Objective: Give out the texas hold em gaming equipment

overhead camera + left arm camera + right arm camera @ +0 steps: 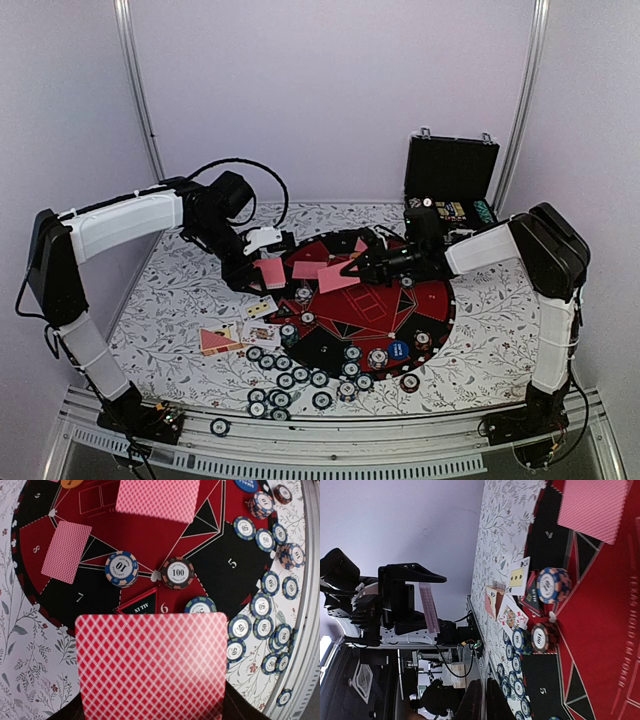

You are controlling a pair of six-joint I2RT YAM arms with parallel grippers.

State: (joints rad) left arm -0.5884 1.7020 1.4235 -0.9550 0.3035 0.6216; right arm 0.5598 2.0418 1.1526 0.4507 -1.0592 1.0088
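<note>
Two robot arms reach in over a floral table (500, 340) w/ a round red-and-black poker mat (385, 300) at its ctr. The left tool (258, 262) is open around a deck of pink-backed cards (150, 665). It grips the deck by two opposite edges and holds it nearly flat over the mat's left rim, patterned back toward the wrist camera.

The right tool (358, 268) hangs over the far half of the mat. Its fingers (472, 702) sit nearly together w/ only a slim gap; can't tell if anything is pinched btwn them.

A card (66, 551) lies face down on the mat. Another card (157, 497), also back up, shows just beside the right tool. A chip marked 10 (121, 569) and a chip marked 100 (176, 573) rest side by side on the mat's left part.

Face-up cards (262, 308) lie on the table just off the mat's left rim. A loose crowd of chips (290, 378) spreads along the near edge. One stray chip (218, 427) sits on the metal rail (400, 440) below that edge. A blue disc (398, 350) sits on the near part of the mat. An open black case (450, 172) stands at the far right corner.
</note>
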